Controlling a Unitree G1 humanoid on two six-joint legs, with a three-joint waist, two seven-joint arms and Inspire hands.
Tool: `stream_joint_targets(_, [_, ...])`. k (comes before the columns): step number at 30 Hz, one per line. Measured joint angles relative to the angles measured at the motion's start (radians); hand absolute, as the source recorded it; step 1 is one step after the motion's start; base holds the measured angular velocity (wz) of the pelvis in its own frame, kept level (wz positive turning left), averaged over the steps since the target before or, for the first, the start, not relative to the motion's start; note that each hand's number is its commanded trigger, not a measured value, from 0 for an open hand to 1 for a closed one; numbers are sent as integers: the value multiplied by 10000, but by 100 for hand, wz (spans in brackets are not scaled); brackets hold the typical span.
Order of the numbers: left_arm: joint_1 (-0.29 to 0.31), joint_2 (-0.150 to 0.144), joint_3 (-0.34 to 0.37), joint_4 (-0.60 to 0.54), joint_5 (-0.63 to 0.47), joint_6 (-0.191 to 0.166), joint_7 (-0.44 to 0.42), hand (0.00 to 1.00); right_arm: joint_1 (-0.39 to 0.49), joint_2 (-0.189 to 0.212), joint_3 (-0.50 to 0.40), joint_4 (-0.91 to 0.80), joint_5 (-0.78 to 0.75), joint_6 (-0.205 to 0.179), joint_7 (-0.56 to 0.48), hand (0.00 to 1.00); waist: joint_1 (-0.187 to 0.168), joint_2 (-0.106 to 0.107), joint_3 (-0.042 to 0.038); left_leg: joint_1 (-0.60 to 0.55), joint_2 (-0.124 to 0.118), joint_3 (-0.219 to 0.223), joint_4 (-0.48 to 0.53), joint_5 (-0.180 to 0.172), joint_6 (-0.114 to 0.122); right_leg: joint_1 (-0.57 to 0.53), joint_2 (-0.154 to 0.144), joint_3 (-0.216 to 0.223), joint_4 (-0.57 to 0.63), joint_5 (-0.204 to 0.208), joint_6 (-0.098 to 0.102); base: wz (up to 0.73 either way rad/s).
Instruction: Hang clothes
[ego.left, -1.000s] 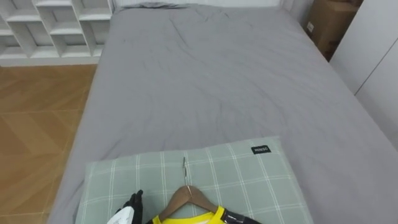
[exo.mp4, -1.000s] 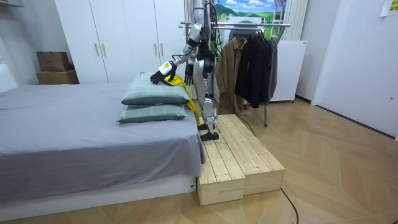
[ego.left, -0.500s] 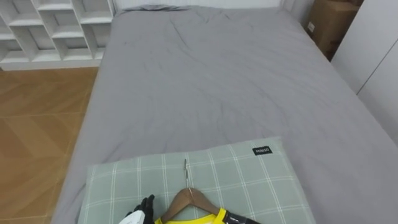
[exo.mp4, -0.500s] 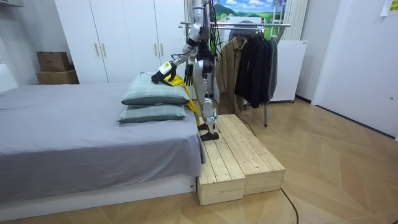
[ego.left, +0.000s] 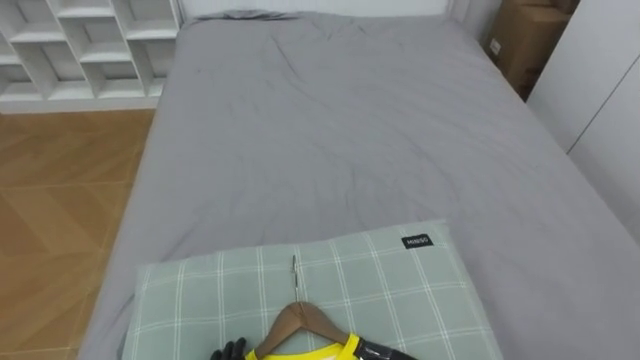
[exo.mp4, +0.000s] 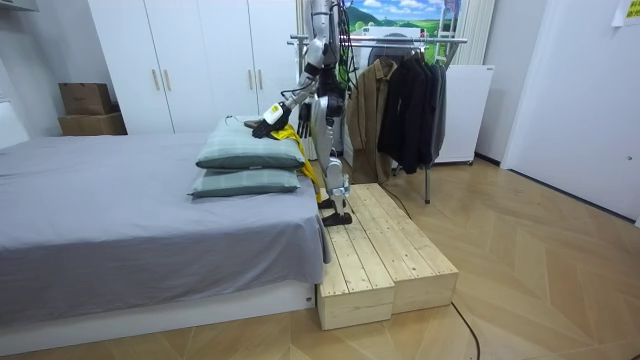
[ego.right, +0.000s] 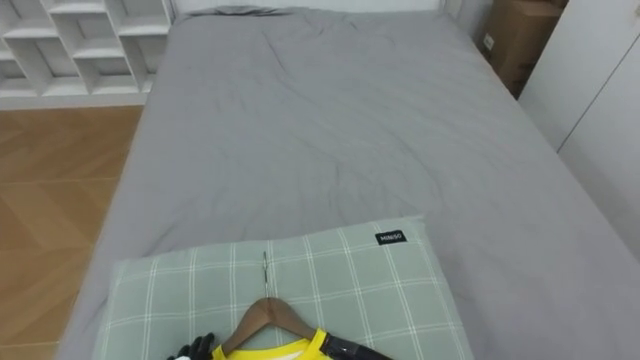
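Reaching out over the top pillow, the robot's left hand (ego.left: 228, 351) shows from its own eyes as a few dark fingertips at the bottom edge, just left of the clothes hanger. From that sliver, and from the small shape the room view gives, I cannot tell whether the fingers are open or closed on anything.

Right beside those fingertips lies the wooden hanger (ego.left: 300, 320), flat on the pillow, its thin metal hook (ego.left: 296, 272) pointing straight up the bed. A yellow garment (ego.left: 305, 352) sits on the hanger with its collar just below the wooden shoulders. In the room view the yellow cloth spills off the pillow's end and hangs down in front of the robot's legs. A dark glossy strip (ego.left: 385, 350) runs off the collar's right side; what it is I cannot tell.

The pillow (ego.left: 400, 290) is pale green with a white check, and it rests on a second pillow (exo.mp4: 240, 183) of the same kind at the foot of the bed (ego.left: 350, 130), which is covered in a grey sheet.

The robot stands upright on a low wooden platform (exo.mp4: 385, 250) set against the end of the bed. Behind it a clothes rack (exo.mp4: 400, 40) carries dark coats (exo.mp4: 405, 100). White wardrobes (exo.mp4: 200, 60) line the far wall, with cardboard boxes (ego.left: 525, 35) near them and a white shelf unit (ego.left: 80, 45) across the bed.
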Motion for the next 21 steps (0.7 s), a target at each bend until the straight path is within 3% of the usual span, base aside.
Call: stream_joint_targets(21, [-79, -9, 195, 250, 149, -105, 58, 0, -34, -1, 1, -10, 54, -63, -26, 0, 17, -61, -35, -36, 17, 81, 14, 10, 4, -115, 2, 65, 11, 3, 4, 0])
